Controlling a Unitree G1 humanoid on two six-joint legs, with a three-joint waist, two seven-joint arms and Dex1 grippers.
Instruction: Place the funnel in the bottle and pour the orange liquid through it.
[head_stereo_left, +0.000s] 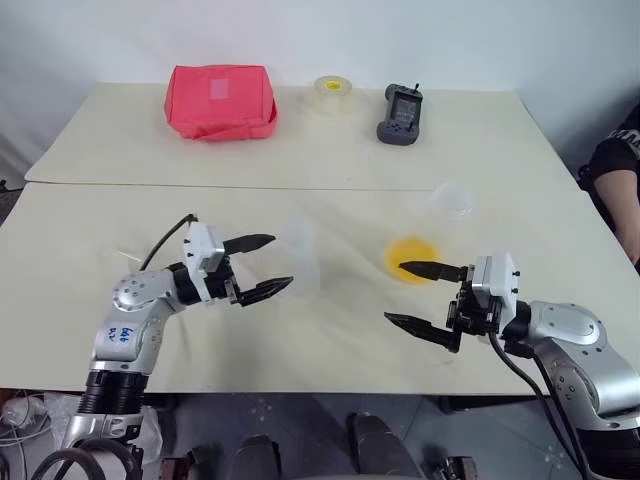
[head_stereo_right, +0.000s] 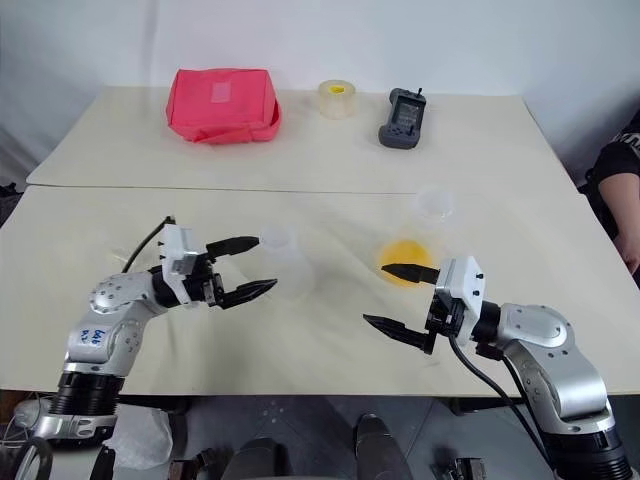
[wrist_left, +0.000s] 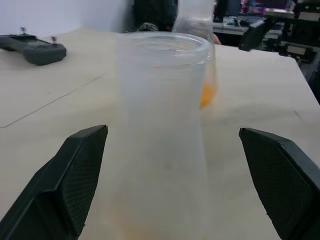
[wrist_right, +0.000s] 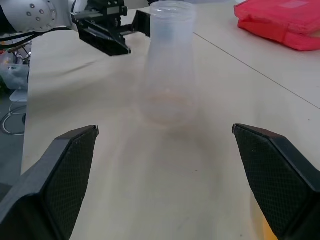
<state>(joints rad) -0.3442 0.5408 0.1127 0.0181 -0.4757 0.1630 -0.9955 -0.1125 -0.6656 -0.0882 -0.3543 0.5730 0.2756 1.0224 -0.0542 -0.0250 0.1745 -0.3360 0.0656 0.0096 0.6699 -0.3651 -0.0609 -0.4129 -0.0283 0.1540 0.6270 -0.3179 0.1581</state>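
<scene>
The bottle (head_stereo_left: 305, 255), clear with a wide base, stands upright on the near table. My left gripper (head_stereo_left: 281, 262) is open, level, with its fingertips just short of the bottle. To the right stands a clear tapered cup (head_stereo_left: 452, 200) with the orange liquid (head_stereo_left: 412, 258) in its bottom. My right gripper (head_stereo_left: 394, 292) is open and empty, just in front of the cup and pointing towards the bottle (wrist_right: 167, 65). The funnel is out of view.
On the far table lie a red pouch (head_stereo_left: 220, 100), a pale tape roll (head_stereo_left: 334, 93) and a black handheld device (head_stereo_left: 400, 115). A seam (head_stereo_left: 300, 187) joins the two tables. A person's arm (head_stereo_left: 620, 180) is at the right edge.
</scene>
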